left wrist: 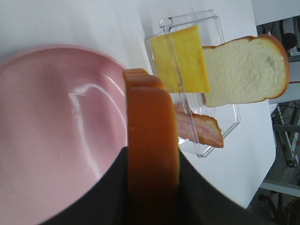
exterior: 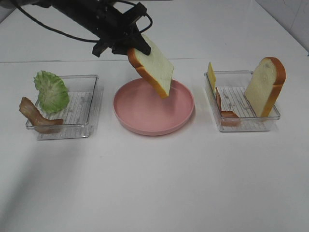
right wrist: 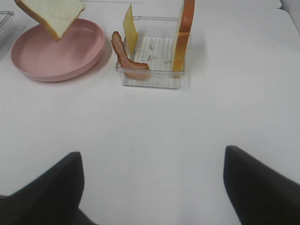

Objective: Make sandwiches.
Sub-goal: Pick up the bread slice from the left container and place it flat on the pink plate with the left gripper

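My left gripper [exterior: 129, 47] is shut on a bread slice [exterior: 153, 66] and holds it tilted in the air above the round pink plate [exterior: 178, 116]. In the left wrist view the slice's orange crust [left wrist: 151, 140] sits between the dark fingers [left wrist: 105, 197], with the plate [left wrist: 51, 131] beneath. The plate holds nothing. My right gripper [right wrist: 152, 187] is open and empty over bare table, and is out of the high view. A second bread slice [exterior: 265, 87] stands upright in the right tray.
The left clear tray [exterior: 84, 104] holds ruffled lettuce [exterior: 50, 91] and a bacon strip [exterior: 35, 116]. The right clear tray [exterior: 244, 123] holds a yellow cheese square [exterior: 211, 75], a bacon strip [exterior: 225, 110] and the standing bread. White table in front.
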Tool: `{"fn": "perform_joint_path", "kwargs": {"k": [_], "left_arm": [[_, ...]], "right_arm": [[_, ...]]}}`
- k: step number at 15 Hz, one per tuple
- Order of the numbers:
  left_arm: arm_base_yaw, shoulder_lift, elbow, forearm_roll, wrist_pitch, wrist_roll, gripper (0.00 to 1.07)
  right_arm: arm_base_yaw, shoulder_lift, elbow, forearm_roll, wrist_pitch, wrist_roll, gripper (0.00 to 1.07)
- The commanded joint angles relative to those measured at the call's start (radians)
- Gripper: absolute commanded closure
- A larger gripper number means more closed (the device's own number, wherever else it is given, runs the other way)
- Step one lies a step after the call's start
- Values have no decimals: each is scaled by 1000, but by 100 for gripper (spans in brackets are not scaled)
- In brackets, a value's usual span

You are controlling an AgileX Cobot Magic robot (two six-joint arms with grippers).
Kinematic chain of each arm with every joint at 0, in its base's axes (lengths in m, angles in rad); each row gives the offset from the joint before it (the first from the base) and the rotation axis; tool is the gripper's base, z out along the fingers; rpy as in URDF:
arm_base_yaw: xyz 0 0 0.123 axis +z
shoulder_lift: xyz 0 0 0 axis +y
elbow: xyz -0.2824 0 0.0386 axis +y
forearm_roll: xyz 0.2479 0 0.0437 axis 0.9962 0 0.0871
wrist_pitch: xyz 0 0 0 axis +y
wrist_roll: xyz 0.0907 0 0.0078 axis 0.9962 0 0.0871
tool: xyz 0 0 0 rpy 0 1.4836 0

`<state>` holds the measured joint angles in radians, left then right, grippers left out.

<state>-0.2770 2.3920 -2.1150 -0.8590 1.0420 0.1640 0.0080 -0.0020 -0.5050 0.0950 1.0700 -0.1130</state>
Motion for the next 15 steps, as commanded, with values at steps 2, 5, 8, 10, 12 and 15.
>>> {"fn": "perform_joint_path", "kwargs": {"k": [2,5,8,10,12,15], "left_arm": [[-2,76,-6,-49,12,15,107],[-3,120,-6,-123,15,51,107],[-4,154,-6,-169,14,55,107],[-6,175,-6,-180,15,53,107],[-15,185,-6,-183,14,52,103],[-24,186,-6,-184,-10,52,80]], "right_arm": [[-6,-16,2,3,-9,-5,30],[-6,-16,2,3,-9,-5,30],[-6,-16,2,3,-9,-5,30],[-6,-16,2,3,-9,-5,30],[-6,-16,2,3,-9,-5,30],[-6,-16,2,3,-9,-5,30]]}}
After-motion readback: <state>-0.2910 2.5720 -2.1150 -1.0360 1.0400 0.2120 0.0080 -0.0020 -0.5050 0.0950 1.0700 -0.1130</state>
